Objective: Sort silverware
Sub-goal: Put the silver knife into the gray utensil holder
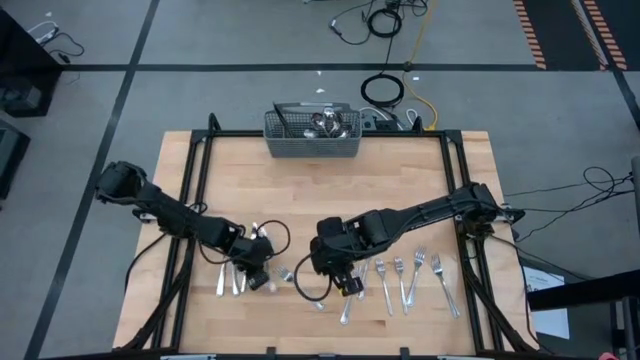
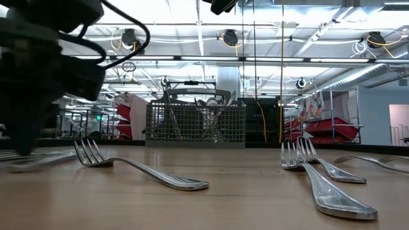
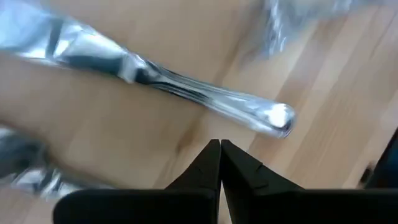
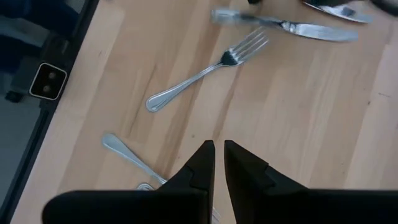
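The silverware lies loose on the wooden table (image 1: 320,200). A few knives (image 1: 228,280) lie at the near left, and a row of forks (image 1: 405,282) at the near right. One fork (image 4: 205,71) lies between the arms. My left gripper (image 3: 219,149) is shut and hangs low beside the knives. Its tips are close to the rounded handle end (image 3: 278,118) of one knife (image 3: 124,62), with nothing between the fingers. My right gripper (image 4: 217,152) hovers shut over the table's near middle (image 1: 335,268), holding nothing.
A grey wire-mesh basket (image 1: 312,135) with more cutlery stands at the far edge, and shows in the low view as the mesh basket (image 2: 195,124). Another handle (image 4: 127,155) lies under my right gripper. Bare wood stretches between the basket and the arms.
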Robot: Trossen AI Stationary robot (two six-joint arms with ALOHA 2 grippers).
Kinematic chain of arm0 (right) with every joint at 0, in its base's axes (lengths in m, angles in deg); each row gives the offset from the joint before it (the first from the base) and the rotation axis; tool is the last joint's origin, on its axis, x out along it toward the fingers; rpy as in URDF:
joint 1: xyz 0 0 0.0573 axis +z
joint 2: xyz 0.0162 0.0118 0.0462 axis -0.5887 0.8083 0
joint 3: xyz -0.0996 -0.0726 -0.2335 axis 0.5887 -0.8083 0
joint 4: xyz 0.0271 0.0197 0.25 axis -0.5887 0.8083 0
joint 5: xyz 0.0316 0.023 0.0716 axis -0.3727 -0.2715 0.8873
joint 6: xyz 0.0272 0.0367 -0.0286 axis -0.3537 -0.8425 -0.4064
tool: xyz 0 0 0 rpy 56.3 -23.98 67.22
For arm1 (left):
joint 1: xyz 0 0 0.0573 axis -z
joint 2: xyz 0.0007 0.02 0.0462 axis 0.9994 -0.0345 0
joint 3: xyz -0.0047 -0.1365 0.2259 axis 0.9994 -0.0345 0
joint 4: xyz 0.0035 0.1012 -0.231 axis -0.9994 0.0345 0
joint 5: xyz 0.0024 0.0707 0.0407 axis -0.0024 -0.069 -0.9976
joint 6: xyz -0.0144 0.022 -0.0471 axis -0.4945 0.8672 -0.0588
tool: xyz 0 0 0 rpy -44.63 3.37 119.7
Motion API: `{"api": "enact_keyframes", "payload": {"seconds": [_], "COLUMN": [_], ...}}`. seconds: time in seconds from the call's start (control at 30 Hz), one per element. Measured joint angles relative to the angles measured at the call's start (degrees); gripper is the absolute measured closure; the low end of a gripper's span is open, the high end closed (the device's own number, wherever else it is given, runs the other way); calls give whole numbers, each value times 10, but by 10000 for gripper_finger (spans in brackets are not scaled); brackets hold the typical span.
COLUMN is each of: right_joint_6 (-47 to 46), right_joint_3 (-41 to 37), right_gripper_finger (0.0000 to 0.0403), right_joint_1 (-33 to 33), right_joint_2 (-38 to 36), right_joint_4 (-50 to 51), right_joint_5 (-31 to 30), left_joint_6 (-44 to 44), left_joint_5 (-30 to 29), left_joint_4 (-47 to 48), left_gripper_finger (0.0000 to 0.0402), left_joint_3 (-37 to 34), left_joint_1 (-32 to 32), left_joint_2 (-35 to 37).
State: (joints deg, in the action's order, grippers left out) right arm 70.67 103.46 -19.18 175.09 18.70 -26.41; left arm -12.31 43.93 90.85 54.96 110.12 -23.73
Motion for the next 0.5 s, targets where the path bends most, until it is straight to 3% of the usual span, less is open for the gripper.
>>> {"api": "enact_keyframes", "payload": {"seconds": [0.27,0.5], "right_joint_6": [-14,-48], "right_joint_3": [0,0], "right_gripper_finger": [374,374], "right_joint_1": [11,21], "right_joint_2": [0,0], "right_joint_4": [3,3], "right_joint_5": [-3,-8], "left_joint_6": [-34,92], "left_joint_5": [-55,-32], "left_joint_4": [-123,-143], "left_gripper_finger": [389,389], "left_joint_3": [0,8], "left_joint_1": [-34,-115], "left_joint_2": [-45,-66]}}
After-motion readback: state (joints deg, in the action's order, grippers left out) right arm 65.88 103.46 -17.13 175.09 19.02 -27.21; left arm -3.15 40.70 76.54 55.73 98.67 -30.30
